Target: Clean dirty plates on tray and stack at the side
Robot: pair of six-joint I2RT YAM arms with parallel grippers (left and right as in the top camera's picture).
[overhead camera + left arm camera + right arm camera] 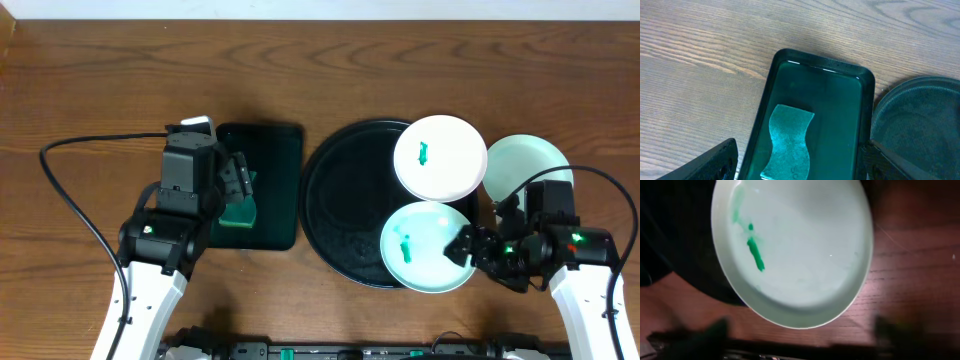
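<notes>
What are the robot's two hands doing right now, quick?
Left gripper: open, empty, above the sponge.
Right gripper: looks open, at the rim of the smeared mint plate, not gripping it.

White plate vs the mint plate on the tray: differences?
The white plate is white, the mint plate pale aqua. The white plate sits at the tray's far rim, the mint plate at its near rim, beside the right gripper. Both are round, green-smeared, overhanging the rim.
</notes>
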